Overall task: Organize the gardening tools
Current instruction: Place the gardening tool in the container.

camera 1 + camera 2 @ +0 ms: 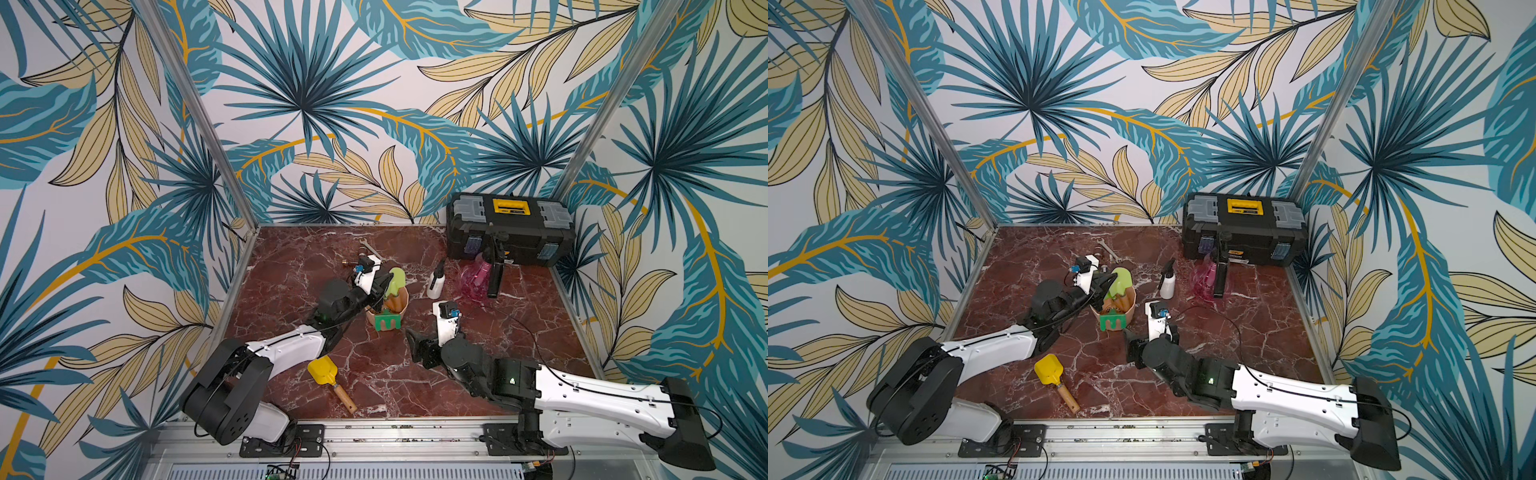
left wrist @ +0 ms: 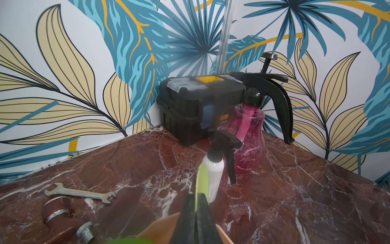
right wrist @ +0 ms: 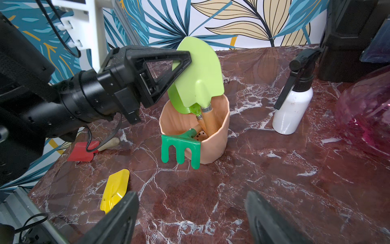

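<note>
Left claw (image 3: 185, 60) clamped on lime-green spade (image 3: 198, 71) | right claw (image 3: 190, 211) apart | lower handle fully into pot (image 3: 215, 139), then release.

The desk (image 1: 415, 386) is surfaced in red marble with white veins. A black toolbox (image 1: 511, 232) is set in the far right corner of the desk, against the back wall, lid closed. A yellow handle recess and grey organiser covers are fitted to the lid. A silver wrench (image 2: 80, 193) is laid flat near the back edge, well apart from the toolbox. A brown fitting (image 2: 56, 209) with a metal clamp is placed just beside the wrench, and a threaded silver fitting (image 2: 85, 232) near it.
</note>
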Tool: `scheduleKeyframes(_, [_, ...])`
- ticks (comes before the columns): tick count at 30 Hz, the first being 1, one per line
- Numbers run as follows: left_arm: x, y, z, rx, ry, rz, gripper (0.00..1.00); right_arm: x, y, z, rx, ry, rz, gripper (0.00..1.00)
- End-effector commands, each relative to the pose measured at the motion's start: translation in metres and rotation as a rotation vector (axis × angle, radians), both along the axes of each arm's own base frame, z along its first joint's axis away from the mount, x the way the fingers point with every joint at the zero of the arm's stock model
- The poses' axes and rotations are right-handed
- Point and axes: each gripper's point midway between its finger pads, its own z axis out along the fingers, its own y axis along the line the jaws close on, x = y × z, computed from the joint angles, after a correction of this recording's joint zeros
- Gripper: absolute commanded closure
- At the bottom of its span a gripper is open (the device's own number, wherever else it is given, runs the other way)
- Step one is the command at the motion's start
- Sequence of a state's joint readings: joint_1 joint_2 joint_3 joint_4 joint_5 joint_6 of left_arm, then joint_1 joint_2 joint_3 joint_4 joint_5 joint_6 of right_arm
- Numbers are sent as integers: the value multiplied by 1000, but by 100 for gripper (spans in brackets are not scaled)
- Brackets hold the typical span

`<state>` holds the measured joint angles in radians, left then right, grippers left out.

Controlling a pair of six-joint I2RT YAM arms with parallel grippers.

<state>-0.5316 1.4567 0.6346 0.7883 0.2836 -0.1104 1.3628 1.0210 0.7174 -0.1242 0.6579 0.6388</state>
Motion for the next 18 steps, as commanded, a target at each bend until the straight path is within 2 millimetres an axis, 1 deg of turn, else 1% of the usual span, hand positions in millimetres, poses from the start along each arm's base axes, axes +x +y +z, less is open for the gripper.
scheduleKeyframes(1, [2,-5,1,14,-18,-5,91,1,-1,-3,-7,-13,-5,16])
scheduleKeyframes(4, [5,-9,-4,32,-1,-14,82,2,-2,-1,-4,-20,-9,16])
scheduleKeyframes(8, [8,-12,-10,48,18,-19,80,2,-2,2,2,-27,-11,16])
scheduleKeyframes(11, [9,-12,-9,44,17,-17,79,2,-2,4,2,-31,-6,16])
scheduleKeyframes(14, [7,-11,-1,34,16,-16,73,0,1,4,-16,-34,14,16])
scheduleKeyframes(17, [2,-8,19,21,12,-14,66,-7,11,2,-72,-34,95,16])
scheduleKeyframes(18, [0,-6,29,11,4,-8,63,-10,17,0,-94,-28,135,16])
